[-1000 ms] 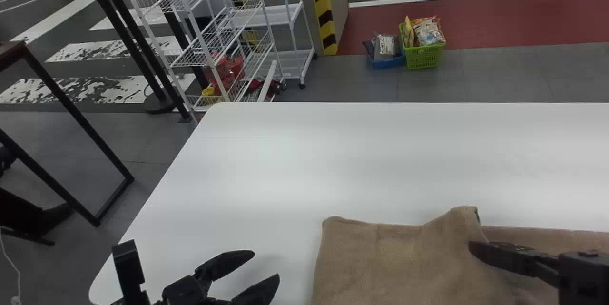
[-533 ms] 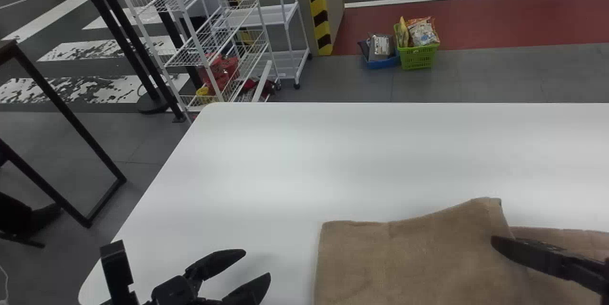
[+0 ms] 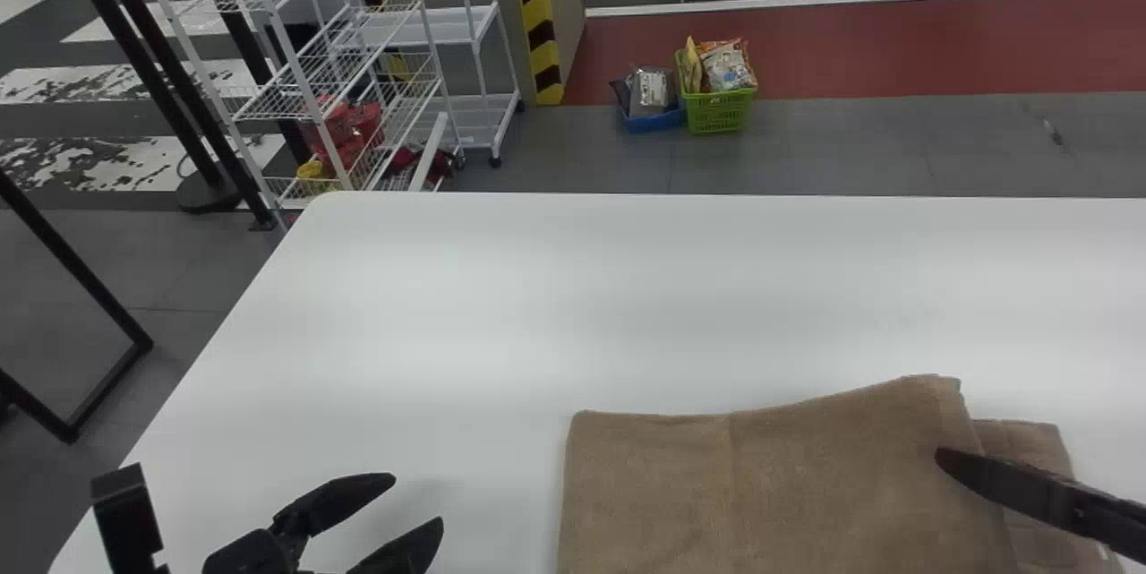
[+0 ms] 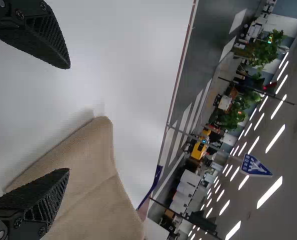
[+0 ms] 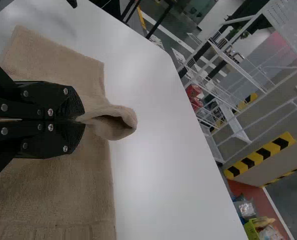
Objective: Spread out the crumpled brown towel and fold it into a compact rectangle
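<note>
On the white table, the brown towel point(image 3: 698, 489) lies with a broad upper layer partly over a lower one, whose edge point(image 3: 1030, 444) shows at its right. My right gripper point(image 3: 947, 461) is at the upper layer's right side; in the right wrist view this right gripper point(image 5: 82, 121) is shut on a pinched, raised bit of towel point(image 5: 113, 121). My left gripper point(image 3: 417, 500) stands left of the towel, fingers apart. From the left wrist, my left gripper point(image 4: 69, 119) is open with nothing held, the towel point(image 4: 88, 185) partly behind one finger.
The white table point(image 3: 537, 305) extends beyond the towel, its left edge running diagonally. Past it stand a white wire rack point(image 3: 358, 64), a striped pillar point(image 3: 537, 19) and a green basket point(image 3: 719, 111) on the floor.
The right gripper has drawn the towel's upper layer rightward, and its top side looks smoother. The head view has turned right, shifting the surroundings left. The left gripper stays open.
</note>
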Controlling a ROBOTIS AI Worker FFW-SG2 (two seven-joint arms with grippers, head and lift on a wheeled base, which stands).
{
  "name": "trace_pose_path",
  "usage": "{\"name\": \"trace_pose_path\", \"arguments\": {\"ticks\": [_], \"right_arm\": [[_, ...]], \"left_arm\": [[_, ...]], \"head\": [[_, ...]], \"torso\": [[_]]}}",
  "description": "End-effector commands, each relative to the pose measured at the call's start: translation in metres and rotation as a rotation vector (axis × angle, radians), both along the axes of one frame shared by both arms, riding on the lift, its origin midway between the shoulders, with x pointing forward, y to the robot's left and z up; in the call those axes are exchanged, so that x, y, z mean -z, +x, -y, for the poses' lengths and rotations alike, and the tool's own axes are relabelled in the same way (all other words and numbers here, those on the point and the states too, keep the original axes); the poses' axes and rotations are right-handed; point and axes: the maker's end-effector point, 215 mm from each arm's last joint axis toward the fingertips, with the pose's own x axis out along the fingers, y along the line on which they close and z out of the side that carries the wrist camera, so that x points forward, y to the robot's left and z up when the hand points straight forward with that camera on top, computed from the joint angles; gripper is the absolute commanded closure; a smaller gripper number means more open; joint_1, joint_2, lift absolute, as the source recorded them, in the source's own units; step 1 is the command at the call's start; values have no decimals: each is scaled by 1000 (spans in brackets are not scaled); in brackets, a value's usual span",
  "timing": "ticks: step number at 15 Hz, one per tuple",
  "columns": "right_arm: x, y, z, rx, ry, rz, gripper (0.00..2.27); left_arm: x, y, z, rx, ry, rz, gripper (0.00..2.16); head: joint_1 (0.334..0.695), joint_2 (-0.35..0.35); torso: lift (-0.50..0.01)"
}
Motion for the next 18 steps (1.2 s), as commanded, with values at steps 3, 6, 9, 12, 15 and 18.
{"name": "trace_pose_path", "arguments": {"ticks": [3, 6, 9, 12, 15, 18], "right_arm": [[18, 9, 12, 31, 7, -23, 1416], [8, 8, 27, 61, 25, -9, 1416], [7, 2, 36, 80, 46, -21, 1416], [-3, -2, 50, 106, 85, -15, 1416], [-15, 2, 51, 108, 106, 13, 1416], [-15, -2, 62, 133, 119, -22, 1416]], "left_arm": [[2, -1, 1, -1, -5, -5, 80], [4, -2, 1, -1, -6, -9, 80], [4, -3, 0, -2, -7, -10, 80], [6, -3, 1, -1, -9, -13, 80], [5, -3, 2, 1, -9, -12, 80], [5, -3, 1, 0, -10, -12, 80]], "head": [[695, 152], [695, 142], [695, 119], [695, 105], [695, 84], [695, 75]], "torso": [[-127], [-127], [-127], [-127], [-127], [-127]]}}
